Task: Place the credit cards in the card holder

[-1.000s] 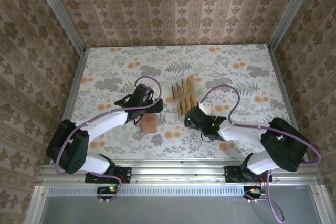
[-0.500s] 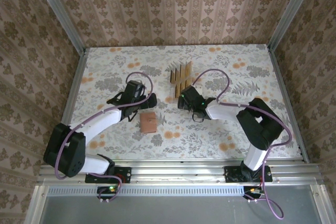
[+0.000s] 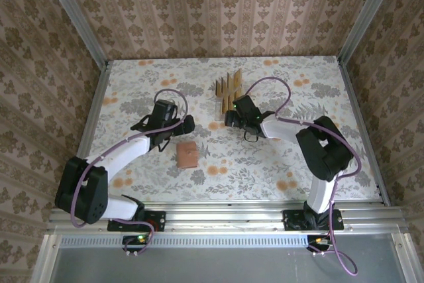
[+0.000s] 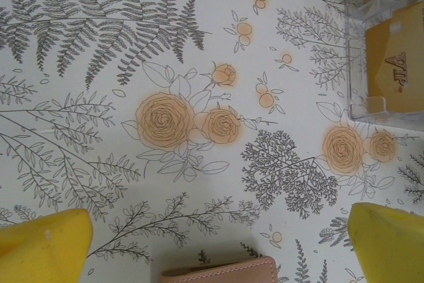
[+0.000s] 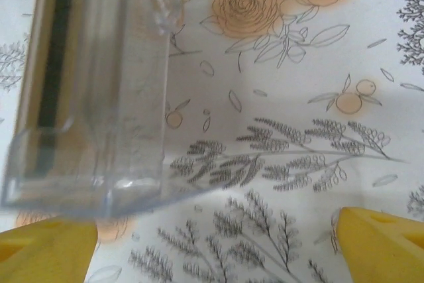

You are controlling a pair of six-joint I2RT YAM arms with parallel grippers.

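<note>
The card holder (image 3: 187, 155), a flat reddish-brown wallet, lies shut on the floral table; its stitched top edge (image 4: 218, 271) peeks in at the bottom of the left wrist view. The tan credit cards (image 3: 228, 89) stand in a clear stand (image 4: 371, 44); one card (image 4: 397, 64) reads "VIP". My left gripper (image 3: 188, 124) (image 4: 216, 230) hovers open just behind the wallet, with nothing between its yellow fingers (image 4: 43, 246). My right gripper (image 3: 229, 119) (image 5: 215, 230) is open at the stand's near end. The stand (image 5: 93, 91) is just ahead of its left finger (image 5: 46, 250), with a card edge (image 5: 36, 64) inside.
Patterned walls and metal rails (image 3: 86, 130) close in the table on three sides. Bare tablecloth (image 3: 311, 137) stretches to the right and at the far left. Both arms' cables loop above the wrists.
The clear stand with the cards has shifted toward the back of the table, and my right gripper has followed it. My left gripper has drifted slightly left and back from the wallet.
</note>
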